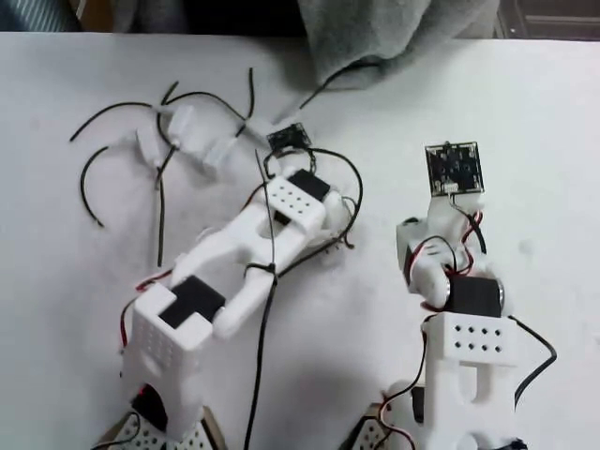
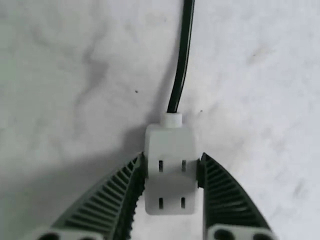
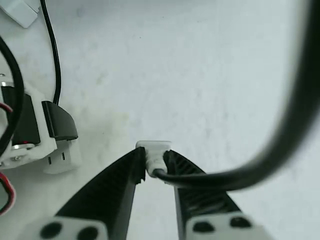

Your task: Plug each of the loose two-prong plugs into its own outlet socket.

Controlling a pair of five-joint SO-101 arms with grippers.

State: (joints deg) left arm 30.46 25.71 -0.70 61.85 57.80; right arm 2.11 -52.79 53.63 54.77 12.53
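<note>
Mating is pending: left gripper [image 2: 171, 166] is opening around white slotted plastic socket block [image 2: 170, 142], right gripper [image 3: 154, 159] clamped on white black-corded plug [image 3: 152, 147].

Lighting: bright and even, from above. Table [image 1: 66, 309]: white, near washed out in the high view, without hard glare. Shadows: soft grey on the table under the left arm [image 1: 234, 262] and the right arm [image 1: 459, 328]. A diffuse patch lies beside the socket [image 2: 170, 165] and a fainter one beside the plug [image 3: 154, 152].
</note>
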